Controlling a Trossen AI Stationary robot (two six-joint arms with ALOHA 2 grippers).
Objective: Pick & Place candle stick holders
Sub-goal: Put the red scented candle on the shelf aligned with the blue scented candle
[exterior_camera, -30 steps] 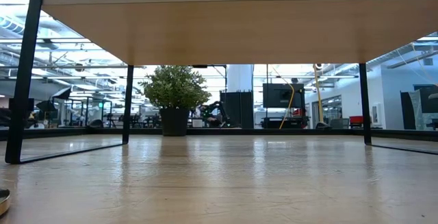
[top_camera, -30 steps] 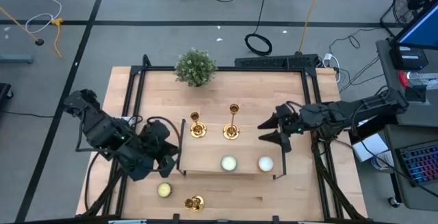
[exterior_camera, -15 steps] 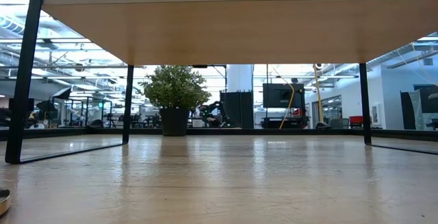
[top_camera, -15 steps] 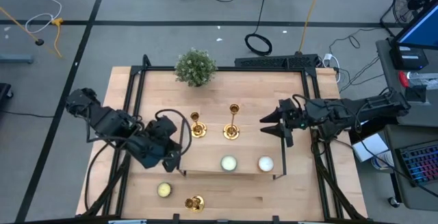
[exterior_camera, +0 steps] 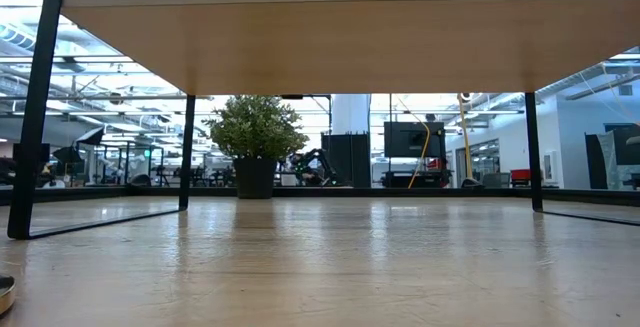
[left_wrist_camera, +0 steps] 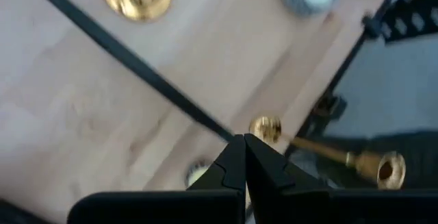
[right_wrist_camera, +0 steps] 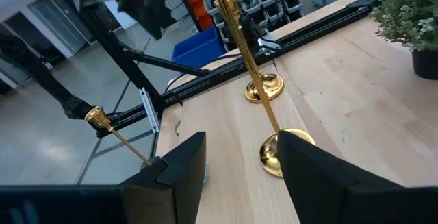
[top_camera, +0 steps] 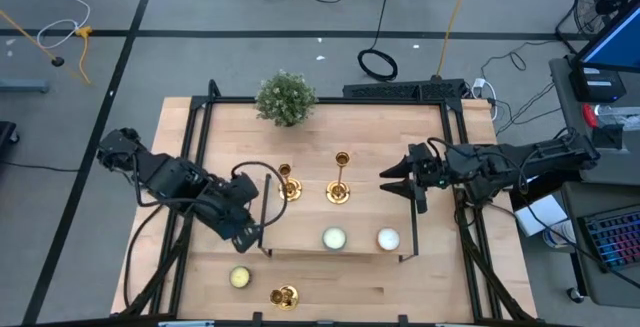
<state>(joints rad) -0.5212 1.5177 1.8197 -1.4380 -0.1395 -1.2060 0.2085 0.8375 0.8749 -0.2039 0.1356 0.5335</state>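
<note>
Look at the overhead view first: you have three shiny gold candle stick holders, each with a round flared base, a thin stem and a small cup on top. Two stand upright on the raised wooden shelf (top_camera: 300,229) near the middle of the frame, a shorter one (top_camera: 288,185) on the left and a taller one (top_camera: 339,180) just to its right. The third (top_camera: 283,295) stands upright at the bottom centre of the table (top_camera: 420,127), beside a pale yellow candle (top_camera: 240,277). Two white candles (top_camera: 334,238) sit along the shelf's lower edge, and a green plant (top_camera: 286,98) stands at the table's top centre.

Your left gripper (top_camera: 246,237) is at the lower left of the shelf, below and to the left of the short holder and apart from it; in its wrist view the dark fingers (left_wrist_camera: 233,166) are pressed together on nothing, with the third holder (left_wrist_camera: 373,166) off to the right of them.

Your right gripper (top_camera: 398,189) is at centre right, just to the right of the tall holder and not touching it. Its wrist view shows the jaws parted, with that holder's stem (right_wrist_camera: 250,73) rising in the gap ahead of them.
</note>
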